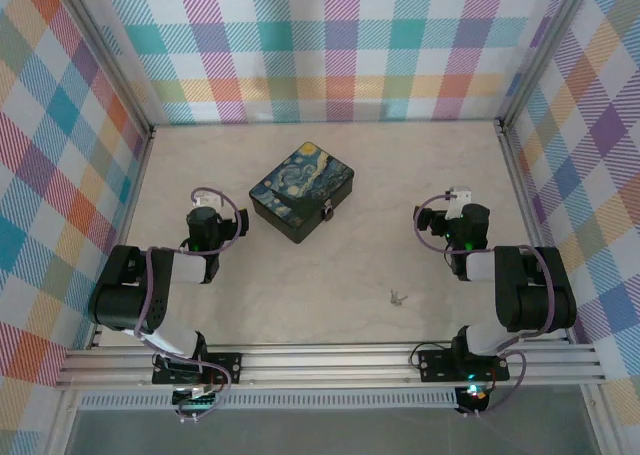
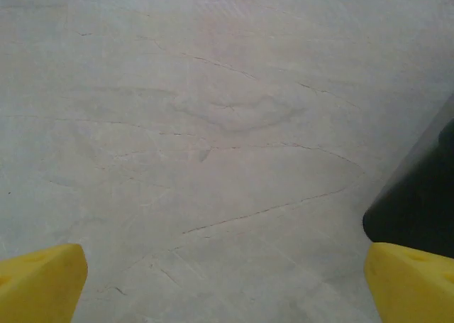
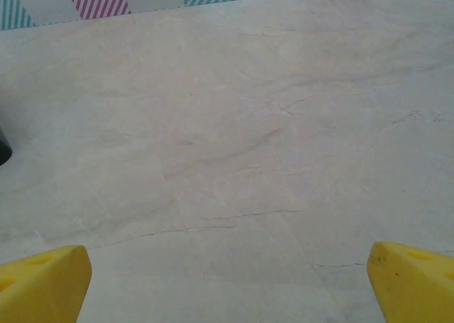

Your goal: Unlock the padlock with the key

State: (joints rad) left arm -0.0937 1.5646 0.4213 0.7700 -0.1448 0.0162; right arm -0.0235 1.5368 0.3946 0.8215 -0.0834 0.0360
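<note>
We see left fingers [image 2: 40, 282] and right fingers [image 3: 44, 279] spread wide, holding nothing, low over the table [image 1: 290, 300]. The padlock [image 1: 327, 212] sits at the front of the box [image 1: 298, 187]; the key [image 1: 398, 297] lies loose, apart, nearer the right arm [image 1: 512, 293]

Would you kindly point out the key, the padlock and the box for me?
key [image 1: 398, 297], top view, its middle.
padlock [image 1: 328, 212], top view, its body.
box [image 1: 298, 187], top view, middle of the painted lid.
</note>
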